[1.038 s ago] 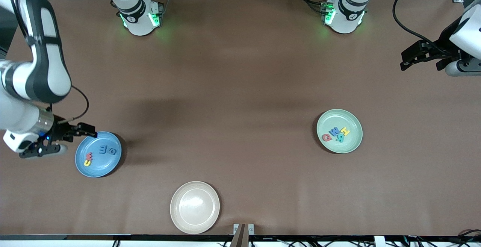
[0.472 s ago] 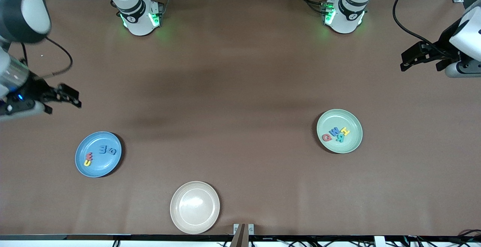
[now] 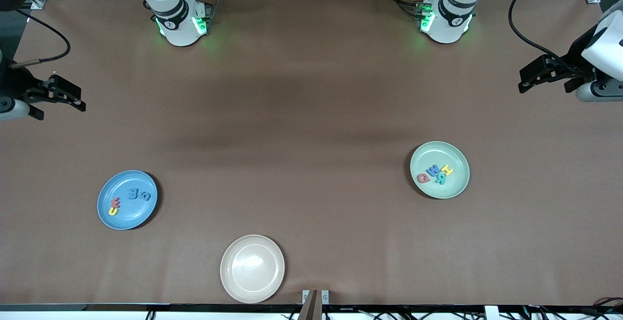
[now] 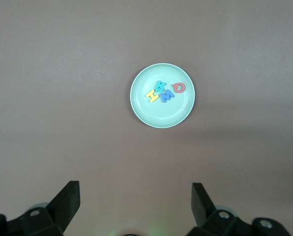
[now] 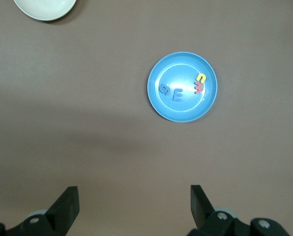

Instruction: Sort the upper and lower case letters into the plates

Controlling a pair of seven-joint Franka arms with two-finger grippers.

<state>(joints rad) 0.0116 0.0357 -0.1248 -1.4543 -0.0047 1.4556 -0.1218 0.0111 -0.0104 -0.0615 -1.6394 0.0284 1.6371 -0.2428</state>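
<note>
Looking down at a big brown table [image 3: 311, 115], you get the two arm bases with green lights along one edge, plus cables and racks of gear at that same edge. Using the cream plate [image 3: 252, 268] as the landmark: it sits nearest the front camera with nothing in it. The blue plate [image 3: 127, 199] lies a bit farther from the camera than it, toward the right arm's end of the table, and has four small letters [image 3: 131, 198] in it: two blue ones side by side, then a red and a yellow one touching near the rim. The pale green plate [image 3: 439, 169] is farther again from the cream one, toward the left arm's end, with four letters [image 3: 435, 174] bunched in its middle: red, blue, teal, yellow. The right gripper [image 3: 54, 97] hangs over bare table at its own end, jaws spread wide, holding nothing. The left gripper [image 3: 540, 74] waits over the table edge at its end, jaws wide apart too and empty.
</note>
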